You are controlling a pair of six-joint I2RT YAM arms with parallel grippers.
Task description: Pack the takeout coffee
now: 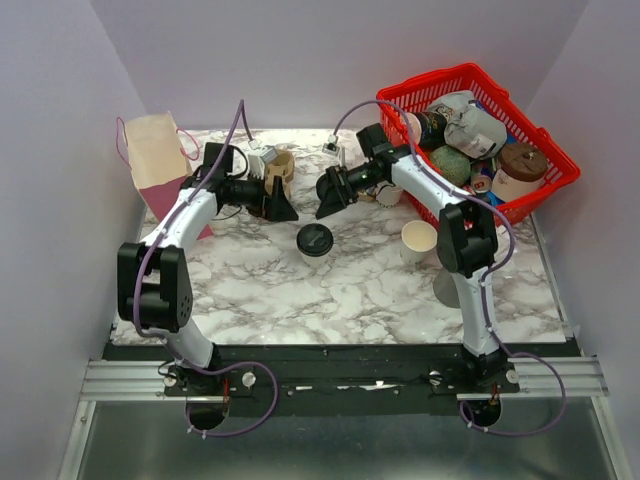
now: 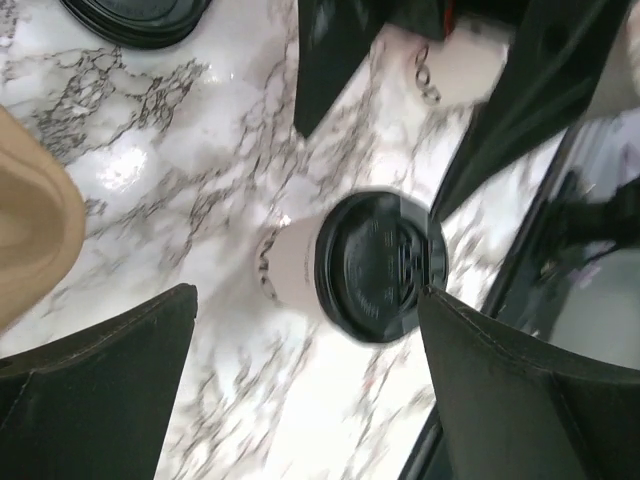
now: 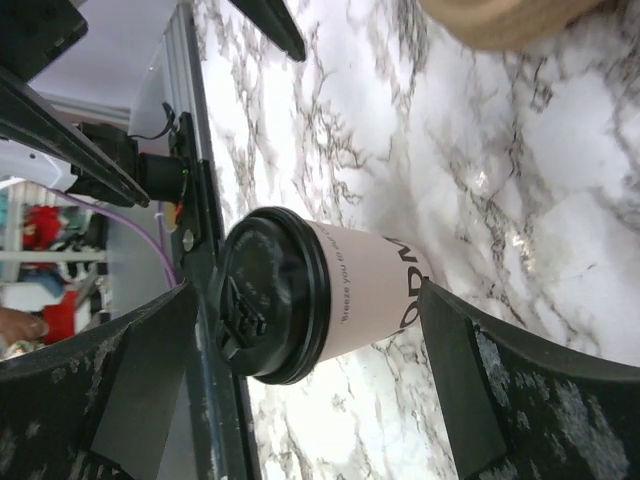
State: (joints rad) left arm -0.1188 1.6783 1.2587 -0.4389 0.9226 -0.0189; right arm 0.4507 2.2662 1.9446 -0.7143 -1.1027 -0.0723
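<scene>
The takeout coffee (image 1: 315, 240), a white paper cup with a black lid, stands upright on the marble table (image 1: 300, 290) at its middle. It shows in the left wrist view (image 2: 375, 265) and the right wrist view (image 3: 310, 295). My left gripper (image 1: 283, 205) is open and empty, just behind and left of the cup. My right gripper (image 1: 328, 197) is open and empty, just behind the cup. In each wrist view the cup lies ahead of the open gripper (image 2: 308, 300) (image 3: 308, 290), untouched.
A tan paper bag (image 1: 155, 160) stands at the back left. A red basket (image 1: 545, 165) full of mixed goods sits at the back right. A lidless white cup (image 1: 418, 240) stands right of the coffee. A brown cup carrier (image 1: 281, 165) is behind the left gripper.
</scene>
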